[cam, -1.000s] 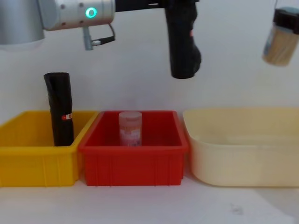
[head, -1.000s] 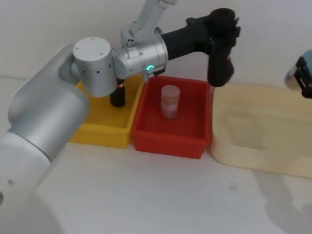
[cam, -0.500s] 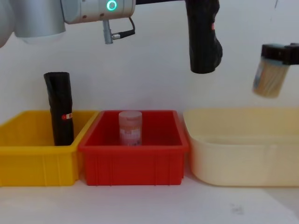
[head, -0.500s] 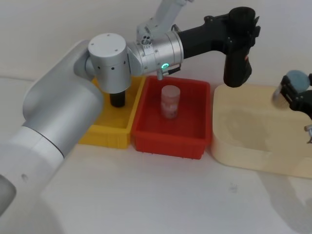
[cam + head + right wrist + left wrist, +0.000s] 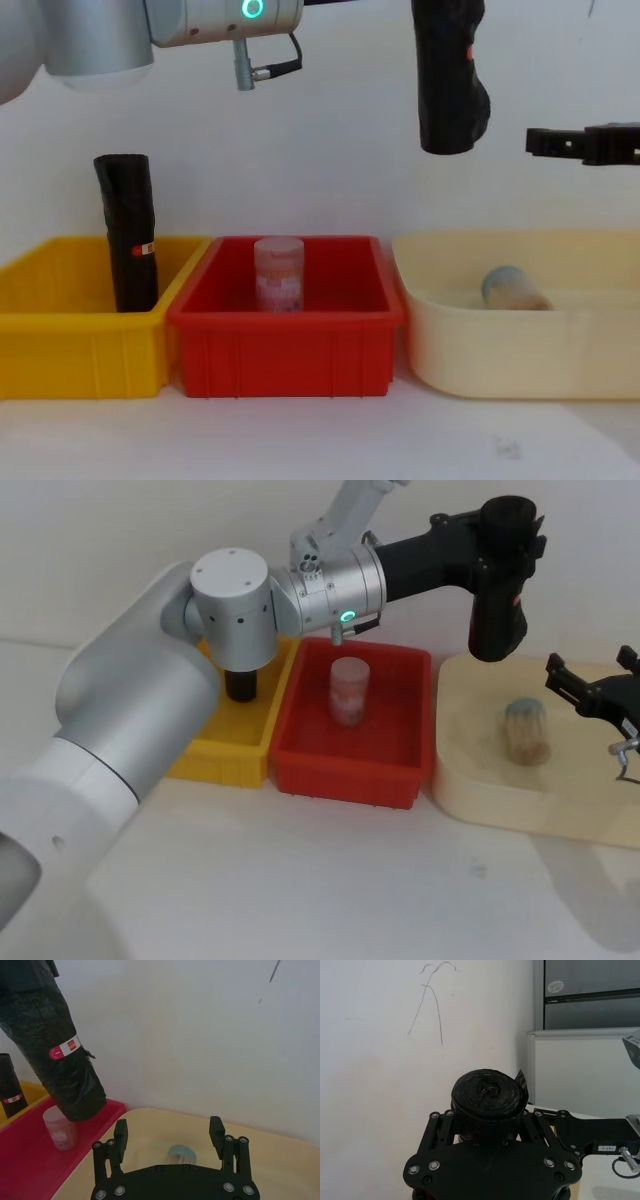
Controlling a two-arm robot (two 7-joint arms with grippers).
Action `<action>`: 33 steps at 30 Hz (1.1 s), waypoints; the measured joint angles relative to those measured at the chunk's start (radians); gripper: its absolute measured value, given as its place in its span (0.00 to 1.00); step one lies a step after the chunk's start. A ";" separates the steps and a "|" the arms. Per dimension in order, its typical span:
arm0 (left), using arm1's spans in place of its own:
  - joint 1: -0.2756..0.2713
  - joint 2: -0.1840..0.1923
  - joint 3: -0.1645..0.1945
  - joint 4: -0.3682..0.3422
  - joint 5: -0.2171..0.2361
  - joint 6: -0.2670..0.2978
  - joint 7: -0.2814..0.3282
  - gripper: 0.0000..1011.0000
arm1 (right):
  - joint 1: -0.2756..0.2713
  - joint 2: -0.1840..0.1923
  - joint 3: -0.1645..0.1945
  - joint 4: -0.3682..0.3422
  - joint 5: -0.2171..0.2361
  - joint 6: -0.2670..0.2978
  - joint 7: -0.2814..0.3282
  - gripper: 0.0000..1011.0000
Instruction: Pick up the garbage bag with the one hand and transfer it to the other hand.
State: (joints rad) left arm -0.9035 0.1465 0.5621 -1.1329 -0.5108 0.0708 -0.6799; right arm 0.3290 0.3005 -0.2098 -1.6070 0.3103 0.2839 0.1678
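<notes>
The garbage bag (image 5: 497,615) is a thick black roll with a small red mark, hanging upright above the seam between the red bin and the beige tub. My left gripper (image 5: 508,532), on the green-ringed arm, is shut on its upper end. The left wrist view looks down the roll's end (image 5: 487,1096), clamped between the fingers. My right gripper (image 5: 592,680) hovers open over the beige tub, to the right of the roll and apart from it. It is level with the roll's lower end (image 5: 450,120) in the chest view. Nothing sits between the right gripper's fingers (image 5: 120,1136).
A tan container with a grey-blue cap (image 5: 526,732) lies in the beige tub (image 5: 470,780). The red bin (image 5: 340,775) holds a clear pinkish jar (image 5: 349,688). The yellow bin (image 5: 215,755) holds a slimmer black roll (image 5: 130,235) standing upright.
My right gripper came lower, opened and let go of the tan container, which now lies in the beige tub. My left arm carried the garbage bag a little further right.
</notes>
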 joint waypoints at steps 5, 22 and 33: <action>-0.002 -0.002 0.001 0.002 -0.001 0.000 -0.001 0.50 | -0.011 0.008 0.000 -0.015 0.000 -0.010 0.016 0.99; -0.004 -0.004 0.003 0.004 -0.001 -0.001 -0.002 0.50 | -0.104 0.102 0.010 -0.155 0.039 -0.066 0.148 0.99; -0.005 -0.005 0.004 0.004 -0.001 -0.001 -0.002 0.50 | -0.084 0.120 -0.024 -0.171 0.025 -0.065 0.165 0.99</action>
State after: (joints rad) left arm -0.9084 0.1414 0.5659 -1.1288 -0.5116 0.0699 -0.6824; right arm 0.2450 0.4208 -0.2339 -1.7775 0.3353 0.2192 0.3331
